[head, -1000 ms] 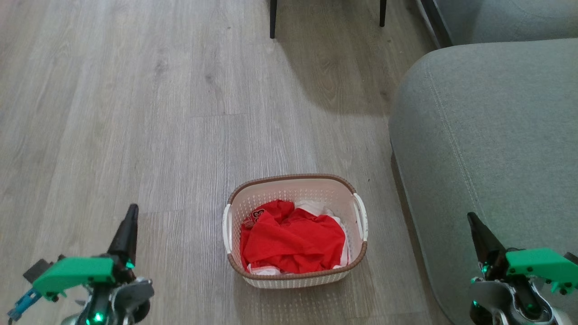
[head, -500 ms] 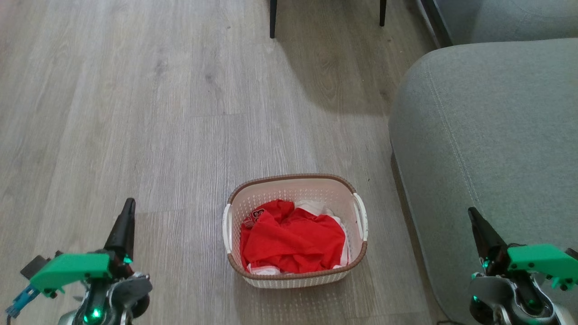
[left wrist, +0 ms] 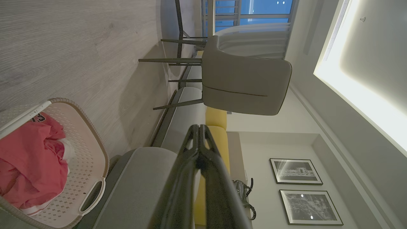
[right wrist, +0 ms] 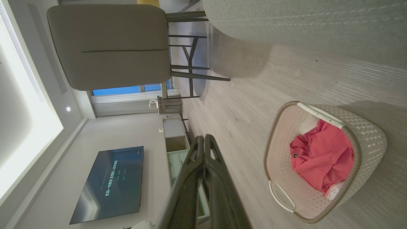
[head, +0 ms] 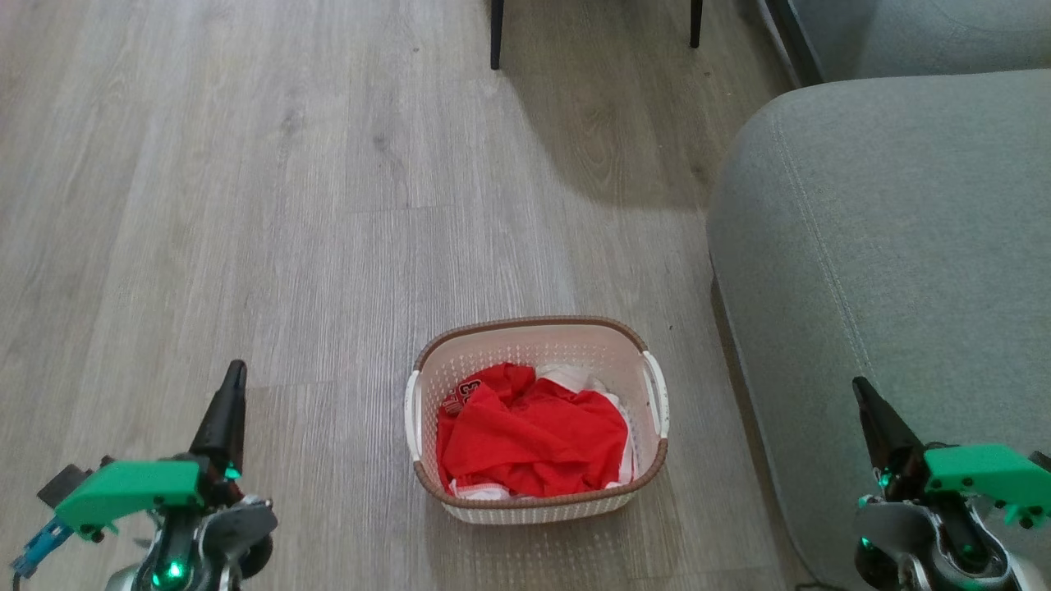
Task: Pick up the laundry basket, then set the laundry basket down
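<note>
The laundry basket (head: 535,328) stands on the wood floor, cream-white and perforated with a brown rim and white side handles, holding red and white clothes (head: 530,431). It also shows in the left wrist view as the laundry basket (left wrist: 86,149) and in the right wrist view as the laundry basket (right wrist: 369,140). My left gripper (head: 234,379) hovers well to the basket's left, shut and empty; its fingers (left wrist: 199,133) meet at the tips. My right gripper (head: 862,392) hangs to the basket's right over the sofa edge, also shut and empty, with its fingers (right wrist: 203,141) pressed together.
A grey sofa (head: 895,271) runs along the right, close to the basket's right handle. Dark chair legs (head: 496,37) stand at the far edge of the floor. A grey chair (left wrist: 244,86) and a television (right wrist: 109,183) show further off. Bare floor (head: 246,205) lies to the left.
My left gripper rose a little in the head view during the first half second, then held still. The right gripper shifted slightly forward. The basket has not moved.
</note>
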Tool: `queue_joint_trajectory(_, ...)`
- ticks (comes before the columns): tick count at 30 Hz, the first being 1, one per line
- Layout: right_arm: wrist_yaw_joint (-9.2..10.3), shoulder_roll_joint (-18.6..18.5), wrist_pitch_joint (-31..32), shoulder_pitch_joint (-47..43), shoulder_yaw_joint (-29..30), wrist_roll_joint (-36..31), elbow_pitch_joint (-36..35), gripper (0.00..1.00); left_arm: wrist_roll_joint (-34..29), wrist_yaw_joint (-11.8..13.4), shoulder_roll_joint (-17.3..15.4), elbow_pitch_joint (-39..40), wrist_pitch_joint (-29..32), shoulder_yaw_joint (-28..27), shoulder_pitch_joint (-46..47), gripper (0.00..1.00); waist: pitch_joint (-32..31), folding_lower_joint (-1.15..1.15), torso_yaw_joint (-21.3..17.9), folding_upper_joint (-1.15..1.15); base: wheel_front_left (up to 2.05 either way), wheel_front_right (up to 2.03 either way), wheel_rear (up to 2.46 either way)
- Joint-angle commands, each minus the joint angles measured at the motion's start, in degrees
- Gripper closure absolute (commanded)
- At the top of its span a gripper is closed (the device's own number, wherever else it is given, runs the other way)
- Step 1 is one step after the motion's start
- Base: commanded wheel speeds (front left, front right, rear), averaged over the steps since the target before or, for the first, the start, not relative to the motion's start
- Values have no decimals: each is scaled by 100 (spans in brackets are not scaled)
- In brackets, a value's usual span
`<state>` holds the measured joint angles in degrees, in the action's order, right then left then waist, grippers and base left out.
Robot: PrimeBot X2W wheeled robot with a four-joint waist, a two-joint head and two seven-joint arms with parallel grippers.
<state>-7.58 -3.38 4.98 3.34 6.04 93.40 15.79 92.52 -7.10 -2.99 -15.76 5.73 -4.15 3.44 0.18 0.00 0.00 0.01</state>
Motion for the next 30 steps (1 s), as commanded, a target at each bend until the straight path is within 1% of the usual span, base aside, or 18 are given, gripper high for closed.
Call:
queue_joint_trajectory(1,9,-46,45,272,-83,-14,-184,100,3,-38,-25,172,38,-190,271,100,0,0,0,-1,0,0,0)
queue_joint_trajectory(30,9,-16,79,276,-41,-49,-182,100,-12,-38,-13,172,52,-208,272,100,0,0,0,-1,0,0,0)
